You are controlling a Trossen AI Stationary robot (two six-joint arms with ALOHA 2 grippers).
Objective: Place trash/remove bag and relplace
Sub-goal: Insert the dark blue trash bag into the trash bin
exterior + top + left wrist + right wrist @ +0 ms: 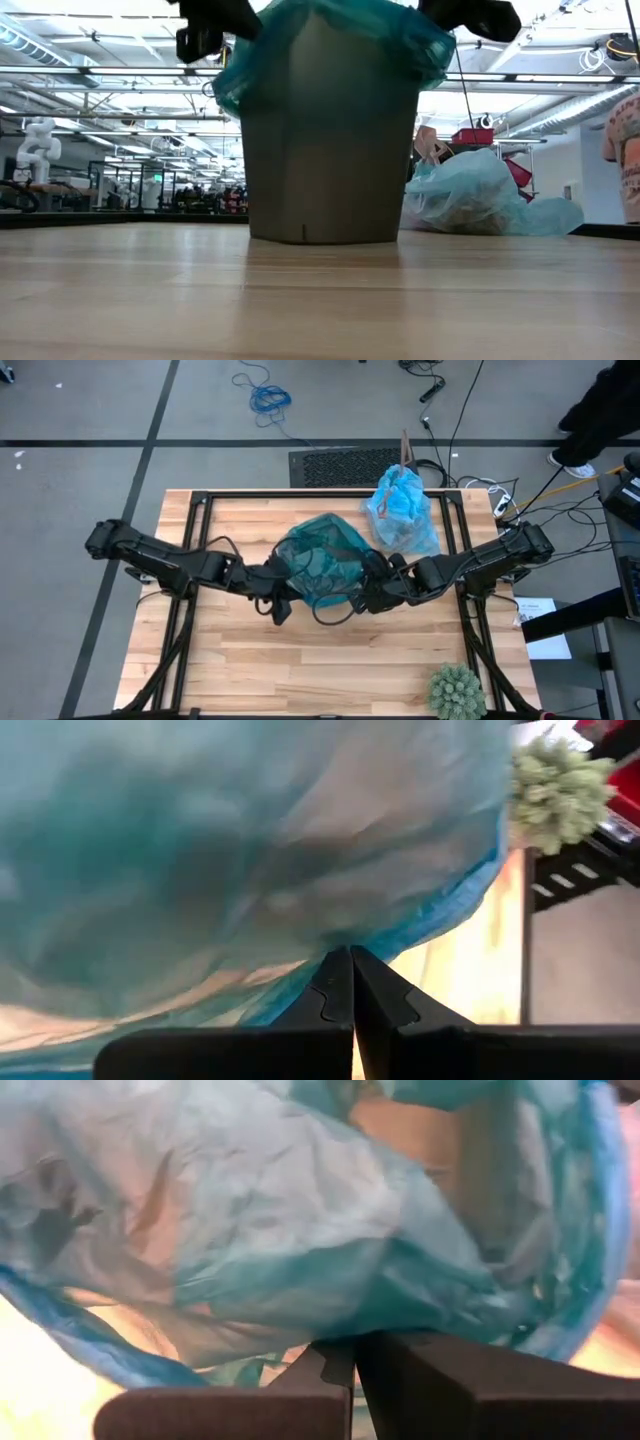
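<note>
1. High view: the bin (322,560), lined with a teal bag (335,538), stands mid-frame on the worktop (300,660). The left gripper (281,582) meets its rim from the left, the right gripper (378,586) from the right. The lower half of the worktop lies open, apart from a spiky green ball (457,691) at the lower right edge.
2. The pale blue bag (403,510) – bunched, filled – lies upper right of the bin, near the far edge.
3. Low view: the bin stands upright with the teal rim folded over; the pale blue bag slumps at right.
4. Left wrist view: fingers pressed together, pinching the teal film.
5. Right wrist view: fingers likewise closed on the film.
</note>
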